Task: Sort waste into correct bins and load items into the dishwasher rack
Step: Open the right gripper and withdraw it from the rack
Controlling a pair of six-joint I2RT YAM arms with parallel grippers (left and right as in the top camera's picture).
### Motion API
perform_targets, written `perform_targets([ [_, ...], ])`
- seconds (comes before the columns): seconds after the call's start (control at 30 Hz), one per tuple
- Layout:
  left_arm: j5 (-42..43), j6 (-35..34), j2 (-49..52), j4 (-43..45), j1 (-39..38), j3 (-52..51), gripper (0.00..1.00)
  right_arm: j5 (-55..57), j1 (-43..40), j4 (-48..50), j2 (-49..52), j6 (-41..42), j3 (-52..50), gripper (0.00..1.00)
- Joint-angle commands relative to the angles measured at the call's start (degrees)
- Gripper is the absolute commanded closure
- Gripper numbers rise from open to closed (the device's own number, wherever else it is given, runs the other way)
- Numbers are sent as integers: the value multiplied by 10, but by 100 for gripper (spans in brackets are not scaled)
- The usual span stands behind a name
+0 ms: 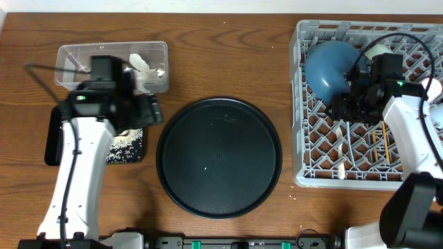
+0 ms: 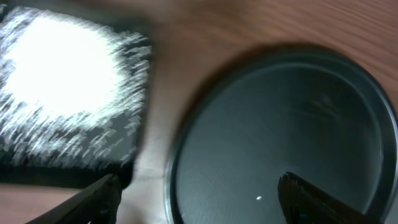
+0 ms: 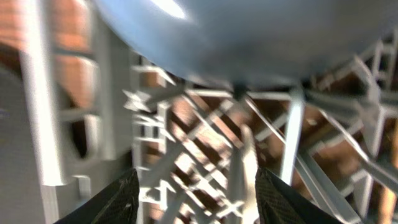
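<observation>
Right gripper (image 3: 198, 186): jaws apart, nothing held, right beside large blue bowl (image 3: 249, 31). Bowl sits in dishwasher rack (image 1: 302, 104), left rear corner. Left gripper (image 2: 198, 186): wide open, empty, above gap between rice-covered black tray (image 1: 131, 146) and round tray (image 1: 219, 158).

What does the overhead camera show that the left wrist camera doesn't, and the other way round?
Only overhead: the clear tub with tissues, the dishwasher rack holding the blue bowl and chopsticks, and the right gripper by that bowl.
Only left wrist: the left gripper seen close, fingertips apart with nothing between them.
Both: the round black tray and, beside it, the shallow black tray with rice grains, blurred in the wrist view.
</observation>
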Motion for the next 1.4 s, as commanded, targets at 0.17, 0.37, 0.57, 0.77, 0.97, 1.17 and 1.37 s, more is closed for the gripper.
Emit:
perform_targets([
  [0.17, -32, 60, 2, 65, -97, 8, 18, -52, 19, 89, -80, -8, 1, 32],
  [0.37, -33, 60, 2, -37, -70, 21, 18, -55, 18, 18, -98, -8, 1, 19],
  [0.57, -33, 53, -12, -124, -9, 11, 18, 3, 18, -41, -145, 11, 1, 1],
  [0.77, -33, 52, -126, -70, 17, -61, 18, 60, 19, -20, -242, 31, -49, 1],
  [0.97, -36, 51, -316, 35, 17, -182, 18, 72, 19, 90, -409, 40, -210, 1],
  [1.17, -35, 51, -447, 99, 17, -252, 18, 73, 19, 110, -532, 40, -310, 1],
  [1.37, -35, 51, -474, 87, 17, -252, 18, 73, 19, 78, -549, 40, -338, 1],
])
